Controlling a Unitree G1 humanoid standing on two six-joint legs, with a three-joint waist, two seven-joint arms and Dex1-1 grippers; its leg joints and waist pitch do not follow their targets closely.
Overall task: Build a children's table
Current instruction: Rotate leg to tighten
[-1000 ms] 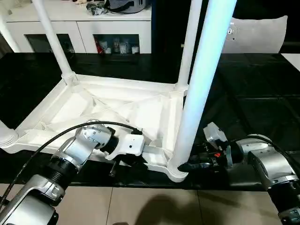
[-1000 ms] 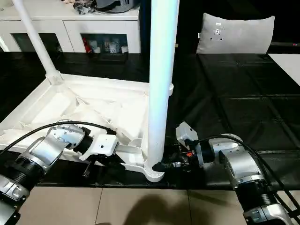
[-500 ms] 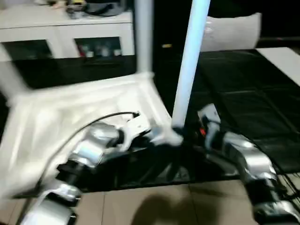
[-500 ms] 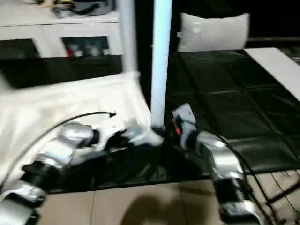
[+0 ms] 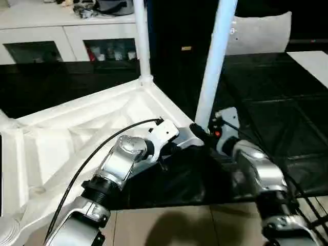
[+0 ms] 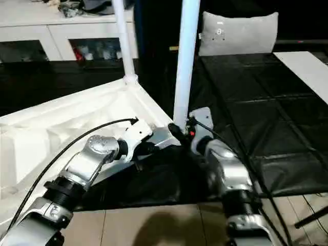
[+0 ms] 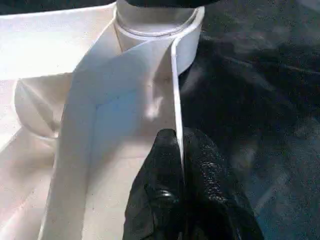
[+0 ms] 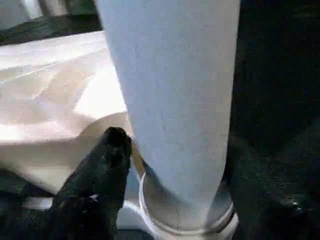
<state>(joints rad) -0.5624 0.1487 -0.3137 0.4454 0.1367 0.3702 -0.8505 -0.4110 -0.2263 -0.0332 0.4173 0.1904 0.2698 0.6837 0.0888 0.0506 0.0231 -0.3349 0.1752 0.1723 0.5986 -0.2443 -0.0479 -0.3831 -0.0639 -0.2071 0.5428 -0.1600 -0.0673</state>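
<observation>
On the black-covered table, the children's table [image 5: 77, 138] lies upside down. The near leg [image 6: 185, 56] stands in its corner socket [image 8: 185, 220]. The left gripper [image 7: 180, 150] pinches the thin rim [image 7: 175, 90]. The right gripper [image 8: 170, 165] straddles the leg base; whether it clamps is unclear. Risk: an unseated leg could tilt out, or the rim slip, if the top is pulled.
</observation>
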